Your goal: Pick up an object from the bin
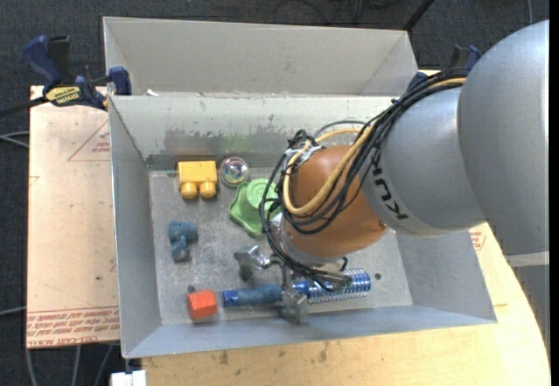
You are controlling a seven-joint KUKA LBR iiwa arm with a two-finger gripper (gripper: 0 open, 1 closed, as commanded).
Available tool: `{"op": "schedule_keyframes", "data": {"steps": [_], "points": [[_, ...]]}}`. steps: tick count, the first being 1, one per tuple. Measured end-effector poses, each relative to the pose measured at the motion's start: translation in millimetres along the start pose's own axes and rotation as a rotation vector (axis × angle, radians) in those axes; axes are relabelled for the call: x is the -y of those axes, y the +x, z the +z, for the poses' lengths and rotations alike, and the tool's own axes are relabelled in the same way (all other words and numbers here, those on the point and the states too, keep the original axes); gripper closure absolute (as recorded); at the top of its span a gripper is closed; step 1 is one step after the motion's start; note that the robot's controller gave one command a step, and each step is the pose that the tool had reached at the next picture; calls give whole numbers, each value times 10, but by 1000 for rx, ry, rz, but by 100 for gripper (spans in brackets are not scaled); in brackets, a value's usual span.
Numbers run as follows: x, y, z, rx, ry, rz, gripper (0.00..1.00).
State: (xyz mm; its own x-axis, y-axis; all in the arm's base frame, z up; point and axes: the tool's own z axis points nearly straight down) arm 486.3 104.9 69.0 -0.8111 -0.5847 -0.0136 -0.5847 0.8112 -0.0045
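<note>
The pincer point(278, 285) hangs low over the blue stick point(249, 296) at the bin's point(131, 227) front; open or closed, we cannot tell. We judge the grasp is at hand: grip firmly, then lift.

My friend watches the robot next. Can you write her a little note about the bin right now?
Gripper: low at the front of the bin, right by a blue stick; I can't tell if it grips it.
Nearby: orange cube at the stick's left end in the view, blue-and-white ridged piece to its right, green thing behind.
Further back: yellow block, clear ball, blue-grey piece.
Done: nothing lifted. Left: grip one thing, lift it out.
</note>
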Motion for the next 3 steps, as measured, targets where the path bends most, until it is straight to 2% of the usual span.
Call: {"op": "schedule_keyframes", "data": {"steps": [1, 2, 3], "points": [[-19, 33, -10, -12, -6, 2, 100], [112, -259, -1182, -3, -1, -26, 100], [655, -32, -1668, -9, -4, -373, 100]]}}
